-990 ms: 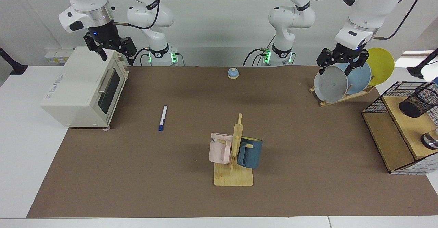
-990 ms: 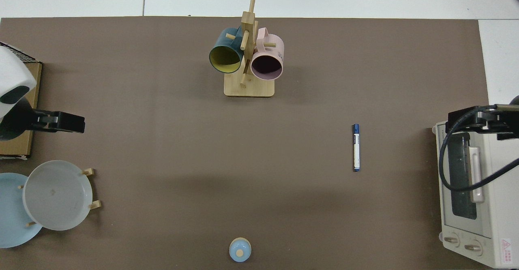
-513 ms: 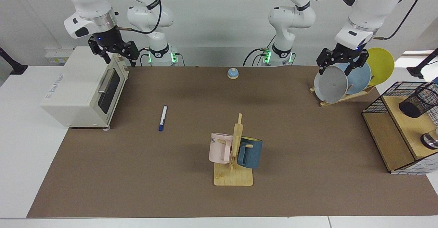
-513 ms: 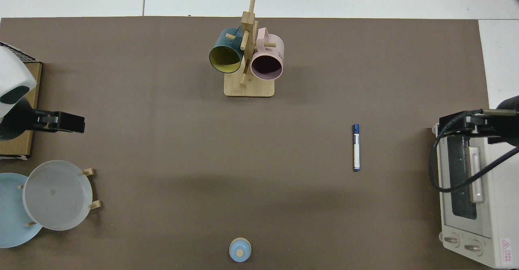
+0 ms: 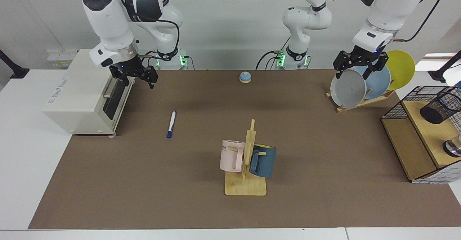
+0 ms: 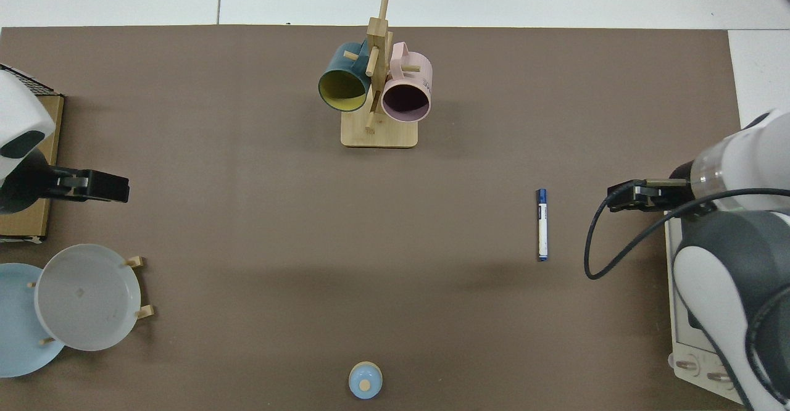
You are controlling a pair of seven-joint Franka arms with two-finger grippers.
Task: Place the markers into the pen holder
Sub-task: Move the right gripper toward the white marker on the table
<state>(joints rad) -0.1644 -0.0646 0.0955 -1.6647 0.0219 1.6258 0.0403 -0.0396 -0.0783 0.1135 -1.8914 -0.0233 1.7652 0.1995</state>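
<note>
1. Where the scene is viewed from across the table, the slim white marker with a dark blue cap (image 5: 171,124) is seen lying flat on the matte brown mat (image 5: 201,211), well apart from both arms. The right gripper (image 5: 137,79), black and angular, is held in the air beside the boxy cream toaster oven (image 5: 77,96), its jaws spread and empty. The left gripper (image 5: 354,69) is held in the air beside the round grey plate (image 5: 348,88) in the wooden rack, jaws parted, gripping nothing. The black wire-mesh cylindrical pen holder (image 5: 439,107) is seen on the wooden shelf (image 5: 425,132) at the table's end, leaning.

2. Seen from above, the marker (image 6: 542,224) is found lying straight between the wooden mug tree (image 6: 378,84) and the right gripper (image 6: 624,195), near the latter. The left gripper (image 6: 99,187) is seen at the opposite edge; its jaw state cannot be told from this view.
</note>
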